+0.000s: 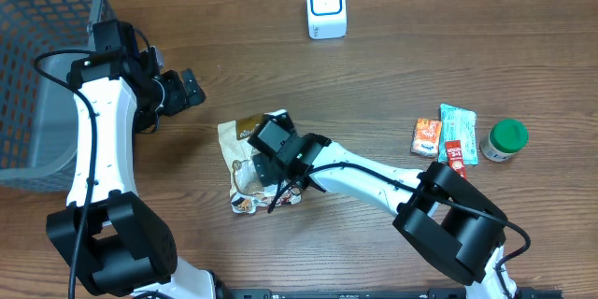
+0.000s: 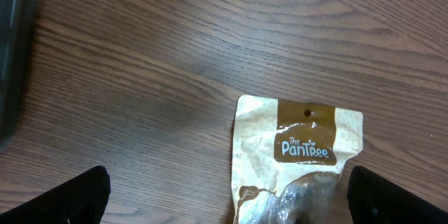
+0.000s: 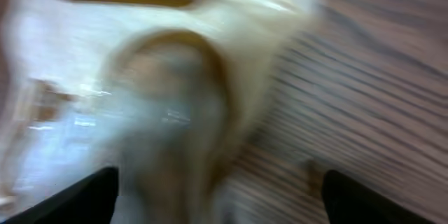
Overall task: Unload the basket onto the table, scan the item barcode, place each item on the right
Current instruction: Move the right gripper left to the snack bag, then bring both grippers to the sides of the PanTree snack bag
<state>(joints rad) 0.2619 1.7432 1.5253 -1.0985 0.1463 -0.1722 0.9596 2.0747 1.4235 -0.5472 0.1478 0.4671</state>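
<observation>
A cream and brown snack pouch (image 1: 241,149) printed "The Pantree" lies flat on the wooden table, left of centre. Its barcode does not show in any view. My right gripper (image 1: 268,162) hangs open right over the pouch; in the blurred right wrist view the pouch (image 3: 168,91) fills the left part of the frame, nothing gripped. My left gripper (image 1: 187,89) is open to the upper left of the pouch, apart from it. The left wrist view shows the pouch (image 2: 301,147) top ahead of the open left gripper (image 2: 227,206). The white scanner (image 1: 326,7) stands at the far edge.
A grey mesh basket (image 1: 37,75) stands at the far left behind the left arm. At the right lie an orange packet (image 1: 427,136), a teal packet (image 1: 458,126), a small red packet (image 1: 455,157) and a green-lidded jar (image 1: 505,139).
</observation>
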